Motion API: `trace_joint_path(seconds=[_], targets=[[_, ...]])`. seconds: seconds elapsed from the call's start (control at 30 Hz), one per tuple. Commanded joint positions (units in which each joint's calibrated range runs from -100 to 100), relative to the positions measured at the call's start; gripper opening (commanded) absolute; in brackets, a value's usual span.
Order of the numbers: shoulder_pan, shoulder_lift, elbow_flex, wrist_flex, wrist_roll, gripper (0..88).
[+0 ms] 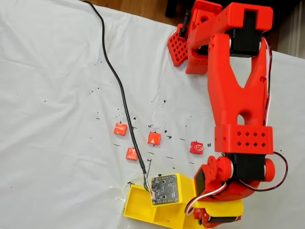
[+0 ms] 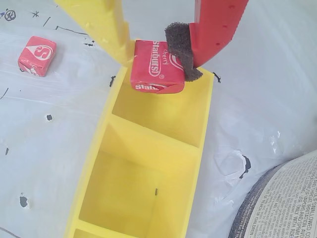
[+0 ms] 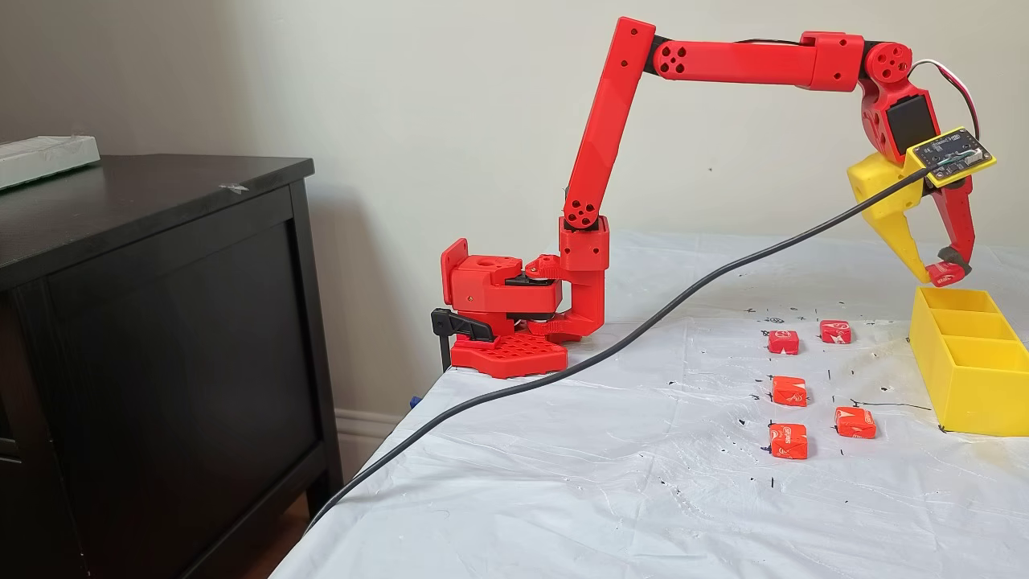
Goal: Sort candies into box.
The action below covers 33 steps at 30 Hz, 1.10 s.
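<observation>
My gripper (image 2: pixel 156 62) is shut on a red candy (image 2: pixel 153 69), pinched between the yellow finger (image 2: pixel 116 34) and the red finger's dark pad (image 2: pixel 181 47). It hangs just above the end compartment of the yellow box (image 2: pixel 94 153), whose compartments look empty in the wrist view. In a fixed view the gripper (image 3: pixel 936 273) holds the candy (image 3: pixel 946 276) over the far end of the box (image 3: pixel 973 386). Several candies lie on the white sheet left of the box, for example one (image 3: pixel 789 391) and another (image 3: pixel 854 422). From above, loose candies (image 1: pixel 154 138) lie beyond the box (image 1: pixel 140 205).
A black cable (image 3: pixel 563 370) runs across the sheet to the camera board (image 1: pixel 164 189) on the gripper. The red arm base (image 3: pixel 506 322) is clamped at the table's far edge beside a black cabinet (image 3: pixel 161 322). A round container with a printed label stands near the box.
</observation>
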Motion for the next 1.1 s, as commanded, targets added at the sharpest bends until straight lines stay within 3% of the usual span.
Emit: trace_joint_path(seconds=[0.0,0.17,0.23,0.33,0.57,0.87,0.97,1.07], targets=[[-0.10,-0.81,-8.03,-1.09,0.39,0.2],[0.08,0.80,-9.67,-1.42,-0.29,2.2],[0.08,1.90,-11.95,0.87,-0.54,20.5],[0.08,2.75,-13.67,2.92,-0.49,31.9],[-0.01,2.50,-14.95,4.97,-0.49,38.3],[-0.19,-0.64,-14.95,8.49,-0.05,33.1],[-0.19,-2.59,-14.49,9.22,0.20,22.2],[0.08,-5.14,-13.49,10.21,0.20,1.0]])
